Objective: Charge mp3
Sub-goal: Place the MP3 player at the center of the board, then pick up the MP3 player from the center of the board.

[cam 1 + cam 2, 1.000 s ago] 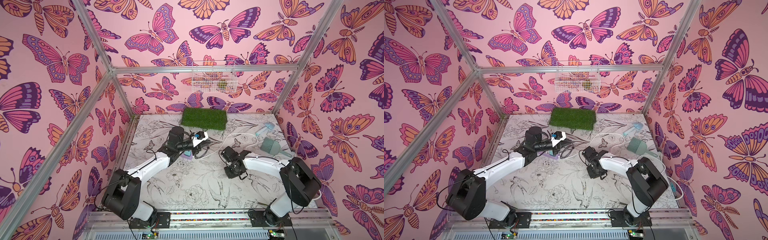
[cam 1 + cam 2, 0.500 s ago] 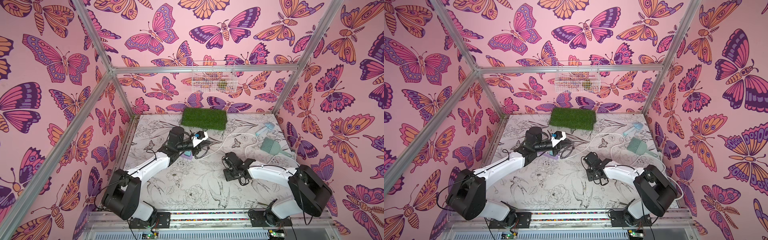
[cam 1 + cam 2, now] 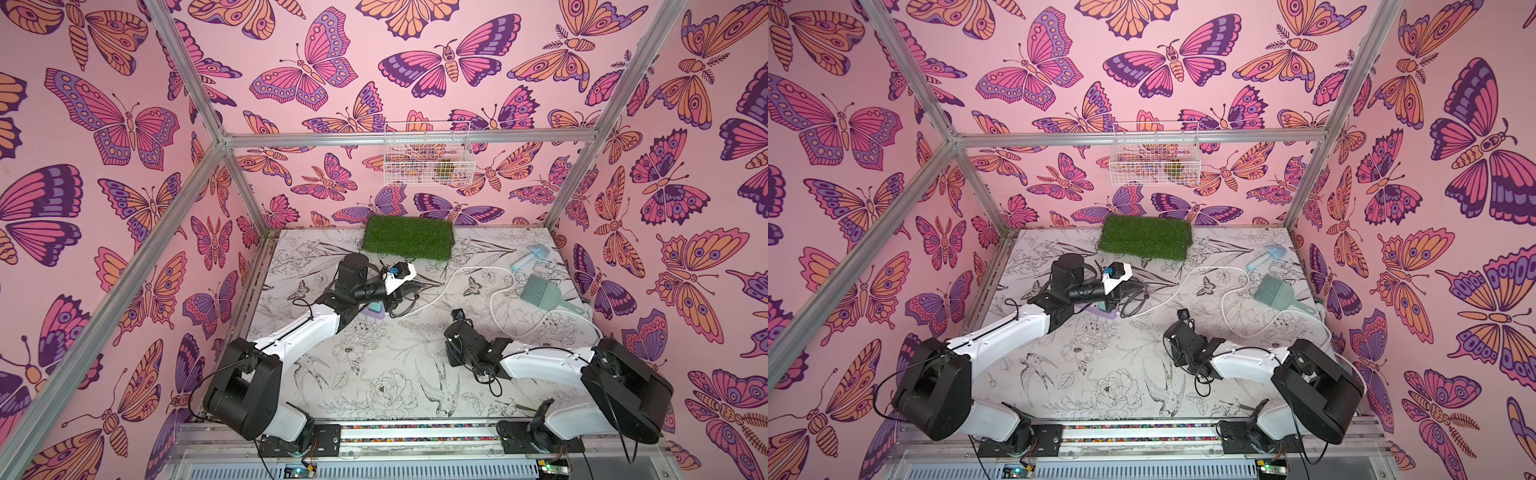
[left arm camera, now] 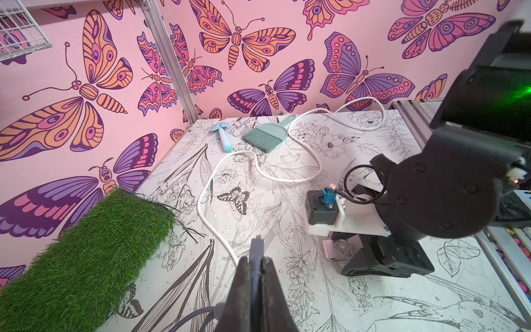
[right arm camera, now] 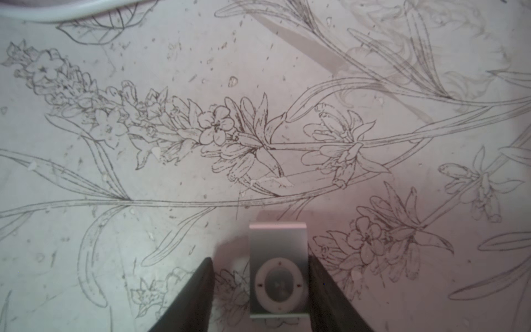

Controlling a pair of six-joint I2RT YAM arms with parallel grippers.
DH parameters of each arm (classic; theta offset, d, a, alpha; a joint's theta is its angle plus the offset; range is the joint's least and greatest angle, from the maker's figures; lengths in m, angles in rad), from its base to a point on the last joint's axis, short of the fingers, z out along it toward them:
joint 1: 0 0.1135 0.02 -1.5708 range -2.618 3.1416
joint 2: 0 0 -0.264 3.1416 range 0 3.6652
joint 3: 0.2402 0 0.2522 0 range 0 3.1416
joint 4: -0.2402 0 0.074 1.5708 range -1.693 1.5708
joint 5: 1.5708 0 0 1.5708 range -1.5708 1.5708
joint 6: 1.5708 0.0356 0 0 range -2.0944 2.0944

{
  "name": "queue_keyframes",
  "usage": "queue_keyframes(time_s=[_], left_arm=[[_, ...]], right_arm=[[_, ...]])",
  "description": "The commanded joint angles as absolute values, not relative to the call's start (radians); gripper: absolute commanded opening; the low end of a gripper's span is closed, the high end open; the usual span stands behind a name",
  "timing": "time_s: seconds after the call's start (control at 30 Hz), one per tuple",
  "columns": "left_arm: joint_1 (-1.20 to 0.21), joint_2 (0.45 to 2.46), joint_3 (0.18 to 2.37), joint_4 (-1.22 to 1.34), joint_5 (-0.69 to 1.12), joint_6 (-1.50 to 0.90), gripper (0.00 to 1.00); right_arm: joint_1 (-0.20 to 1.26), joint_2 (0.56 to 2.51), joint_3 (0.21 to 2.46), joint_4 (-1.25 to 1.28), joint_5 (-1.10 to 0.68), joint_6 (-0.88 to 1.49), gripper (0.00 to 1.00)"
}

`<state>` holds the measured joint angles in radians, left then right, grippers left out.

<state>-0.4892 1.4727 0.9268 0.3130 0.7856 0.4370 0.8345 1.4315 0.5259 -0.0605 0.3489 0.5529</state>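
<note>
The mp3 (image 5: 277,244) is a small silver player with a white control ring, lying flat on the table. My right gripper (image 5: 260,258) is open around it: one finger touches its side and the other stands a gap away. In both top views the right gripper (image 3: 455,345) points down mid-table and hides the mp3. The left wrist view shows the mp3 (image 4: 337,248) under it. My left gripper (image 4: 256,258) is shut on a dark charging plug (image 4: 256,244), held above the table to the left. The plug's dark cable (image 3: 405,307) loops below the left gripper (image 3: 409,293).
A white cable (image 3: 494,299) snakes across the right half of the table. A teal brush (image 3: 540,291) and a blue mushroom toy (image 3: 532,255) lie far right. A grass mat (image 3: 409,243) sits at the back, a wire basket (image 3: 428,153) hangs above, and a lilac-teal object (image 3: 376,309) lies under the left wrist.
My right arm's elbow has swung out toward the near right corner, and its gripper has shifted slightly toward the near edge. The left arm has not moved.
</note>
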Motion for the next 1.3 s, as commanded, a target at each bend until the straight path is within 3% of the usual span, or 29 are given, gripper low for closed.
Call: queue_keyframes(time_s=[0.0,0.13,0.37,0.87,1.27], left_arm=[[-0.482,1.464,0.928,0.295,0.796,0.433,0.00],[-0.482,1.466,0.928,0.290,0.795,0.439,0.00],[-0.482,1.468,0.933,0.284,0.795,0.446,0.00],[-0.482,1.463,0.928,0.284,0.801,0.446,0.00],[-0.482,1.457,0.923,0.285,0.802,0.448,0.00]], right_arm=[[0.838,1.479,0.467,-0.167,0.404,0.575,0.50],[0.845,1.519,0.505,-0.214,0.414,0.572,0.45],[0.898,1.476,0.489,-0.284,0.429,0.669,0.55],[0.933,1.506,0.505,-0.323,0.476,0.716,0.49],[0.933,1.452,0.486,-0.307,0.474,0.702,0.32]])
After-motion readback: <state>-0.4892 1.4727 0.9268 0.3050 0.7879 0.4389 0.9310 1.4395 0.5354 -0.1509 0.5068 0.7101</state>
